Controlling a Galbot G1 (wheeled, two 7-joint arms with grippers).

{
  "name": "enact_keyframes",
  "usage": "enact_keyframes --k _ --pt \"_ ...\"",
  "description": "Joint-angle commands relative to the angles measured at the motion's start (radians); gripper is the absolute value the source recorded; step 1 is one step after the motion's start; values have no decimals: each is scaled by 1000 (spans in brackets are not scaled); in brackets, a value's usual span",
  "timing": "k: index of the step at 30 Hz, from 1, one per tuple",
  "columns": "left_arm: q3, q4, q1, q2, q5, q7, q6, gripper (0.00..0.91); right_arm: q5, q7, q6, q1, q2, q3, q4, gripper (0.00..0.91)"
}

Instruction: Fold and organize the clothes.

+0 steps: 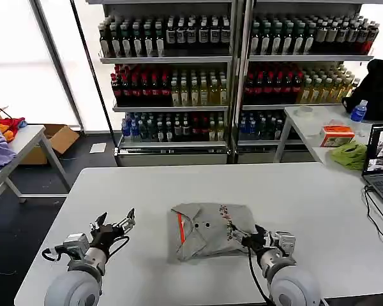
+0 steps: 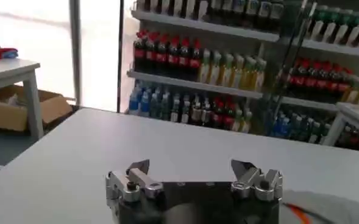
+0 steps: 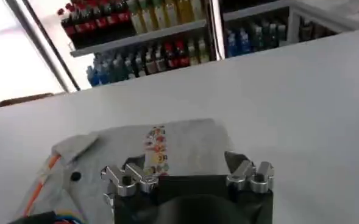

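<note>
With my left gripper (image 1: 118,224) and right gripper (image 1: 254,240) both released, any snag could unfold the folded light grey cotton T-shirt (image 1: 207,229).

Left gripper (image 1: 115,227) is held low over the white table (image 1: 319,197), fingers spread wide, nothing gripped. Right gripper (image 1: 251,241) is positioned at the grey T-shirt's (image 1: 207,231) near right edge, jaws parted, forearm angled inward toward it.
</note>
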Motion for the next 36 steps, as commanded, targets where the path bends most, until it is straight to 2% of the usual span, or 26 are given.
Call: enact_keyframes --k 1,11,17,20,22,24,25,28,30,33,36 --pt "-10 -16 34 -2 7 1 1 907 72 7 0 38 21 -66 -55 907" --pt "-10 -31 47 -10 9 3 2 907 6 -12 1 33 41 -64 -102 907" --pt "1 -24 39 -15 15 9 2 907 -41 -48 1 -17 -1 -42 -47 907" --pt "6 -23 32 -22 18 10 2 907 -73 -64 3 -19 13 -25 -16 907" --pt "0 -30 30 -25 17 13 2 907 -105 -76 4 -18 36 22 57 907" --pt "-17 -49 33 -33 16 15 -12 907 -178 -88 4 -21 29 73 125 907" --pt "-24 -61 34 -40 16 20 -21 907 -236 -115 4 -30 17 114 148 907" --pt "-36 -88 35 -63 20 29 -59 907 -474 -157 22 -59 -28 197 148 907" --pt "-35 -99 35 -73 29 37 -82 907 -574 -179 34 -81 -73 256 124 907" --pt "-31 -96 32 -77 90 54 -111 907 -592 -185 42 -121 -115 359 85 907" --pt "-37 -76 25 -78 125 59 -136 907 -627 -183 93 -173 -117 417 38 907"
